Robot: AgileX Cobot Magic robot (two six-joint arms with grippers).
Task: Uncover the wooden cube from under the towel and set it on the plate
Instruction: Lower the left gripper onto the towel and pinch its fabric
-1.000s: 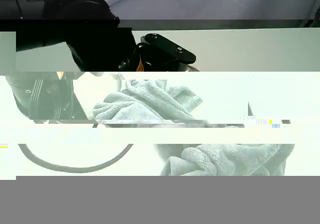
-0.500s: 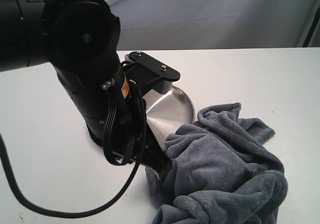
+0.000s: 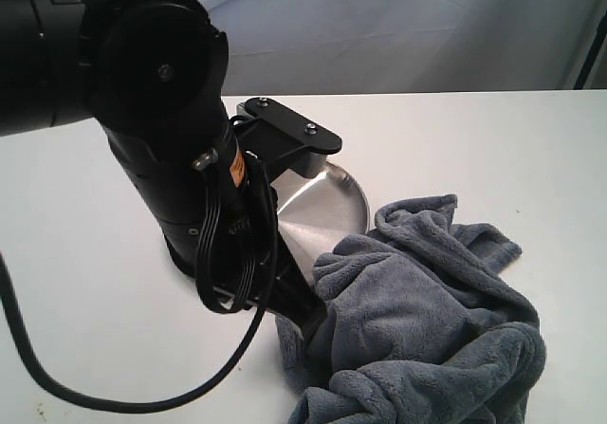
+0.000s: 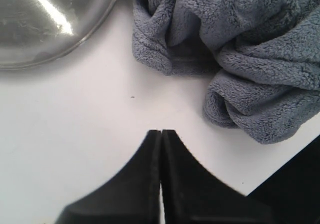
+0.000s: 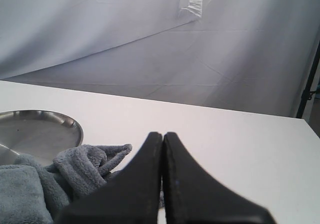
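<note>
Hovering beside the plate (image 4: pixel 45 33), the closed, empty left gripper (image 4: pixel 161 134) is facing the towel (image 4: pixel 250 58), presumably hiding the wooden cube.

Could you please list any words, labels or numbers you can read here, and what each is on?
None can be read.
The small orange sticker on the left arm is too small and blurred to make out.
The towel and plate bear no visible markings.

Exterior near left arm (image 3: pixel 161 158), left wrist downward, right wrist level, towel (image 3: pixel 427 310) shared
</note>
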